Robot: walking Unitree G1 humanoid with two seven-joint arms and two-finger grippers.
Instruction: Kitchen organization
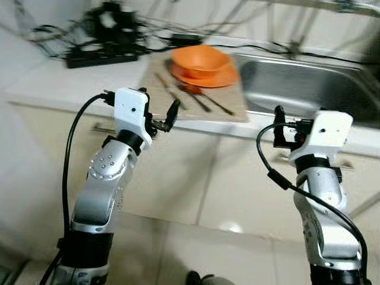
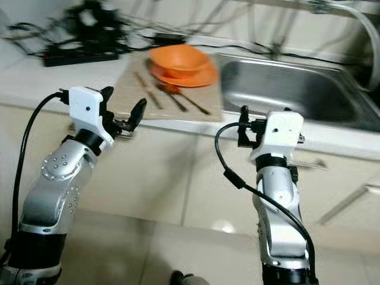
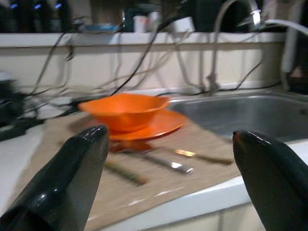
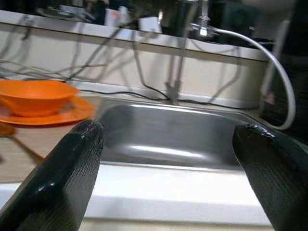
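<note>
kitchen bench (image 1: 47,83) runs across the head views, pale top over cream cabinet fronts. a tan mat (image 1: 196,95) lies on the bench, reaching its front edge and touching the sink's left rim. on the mat's far end sits an orange bowl (image 1: 200,58) stacked on an orange plate (image 1: 208,77). just in front of the plate, toward the bench's front edge, lie a spoon (image 3: 159,156) and chopsticks (image 1: 167,90), slanted across the mat; blur hides how many pieces there are. steel sink (image 1: 303,86) set into the bench at the right, with a tap (image 3: 226,29) at its back rim and a white hose (image 4: 269,62) curving beside it. black cables and a power strip (image 1: 98,56) at the bench's back left corner. left gripper (image 1: 159,122) raised in front of the bench's front edge, below the mat's near left corner, fingers (image 3: 72,178) spread wide apart, nothing between them, pointing at the bowl and cutlery. right gripper (image 1: 284,129) raised before the front edge below the sink, fingers (image 4: 62,178) also wide apart and empty, looking into the basin. neither gripper touches the bench. tiled floor (image 1: 196,249) below.
</note>
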